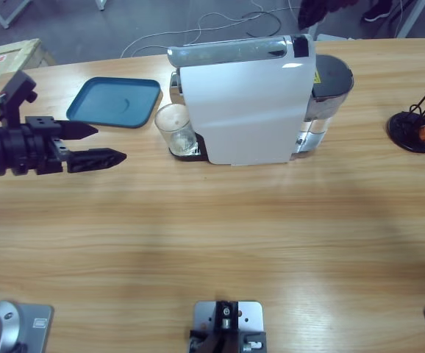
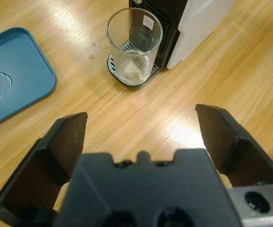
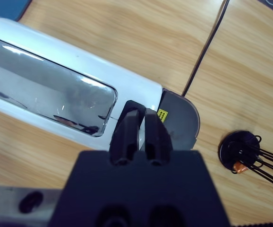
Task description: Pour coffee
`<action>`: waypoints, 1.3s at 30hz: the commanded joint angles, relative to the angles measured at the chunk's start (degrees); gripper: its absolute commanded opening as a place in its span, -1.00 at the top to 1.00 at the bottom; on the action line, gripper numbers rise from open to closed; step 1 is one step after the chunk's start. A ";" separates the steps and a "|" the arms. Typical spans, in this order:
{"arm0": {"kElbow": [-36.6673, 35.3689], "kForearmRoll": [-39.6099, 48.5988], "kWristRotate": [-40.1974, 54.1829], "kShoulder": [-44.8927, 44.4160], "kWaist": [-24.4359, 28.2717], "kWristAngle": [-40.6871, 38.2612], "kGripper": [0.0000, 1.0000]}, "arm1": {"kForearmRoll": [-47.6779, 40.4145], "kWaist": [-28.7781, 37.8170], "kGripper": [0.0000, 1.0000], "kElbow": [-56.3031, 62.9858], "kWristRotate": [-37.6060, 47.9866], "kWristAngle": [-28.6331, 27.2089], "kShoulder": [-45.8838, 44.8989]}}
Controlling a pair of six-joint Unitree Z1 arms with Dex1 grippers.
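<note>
While my left gripper hangs low over the table w/ its fingers spread wide and nothing btwn them, the glass stands straight ahead of the tips, well apart from them, upright on the drip tray of the coffee machine. Only a thin pale film shows at the glass bottom; I can't tell if that's coffee. Blue tray lies off to the left of my left finger, flat on the wood, w/ a faint wet ring on it. A couple of small drops sit on the wood btwn the blue tray and the glass. Machine's white side panel rises just right of the glass, beyond my right finger.

My right gripper isn't in the high view; per its wrist cam it hovers above the machine's top, fingers pressed together, holding nothing. Shiny lid of the machine lies left of those tips, grey water tank just right of them. Further right, well apart, a black capsule rack stands on the wood w/ one orange capsule in it. A black cable runs across the table beyond the tank.
</note>
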 commanded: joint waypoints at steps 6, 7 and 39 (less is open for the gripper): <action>-0.22 -0.64 -0.40 2.36 -0.74 0.25 -0.99 | 0.67 0.28 1.00 2.23 -0.05 1.30 3.45; -0.13 -0.63 -0.40 2.36 -0.74 0.25 -0.99 | 0.67 0.28 1.00 2.23 -0.05 1.37 3.54; -1.01 -0.66 -0.03 1.58 -2.32 0.25 -0.99 | 0.53 3.88 -1.00 1.79 3.73 -1.60 -5.45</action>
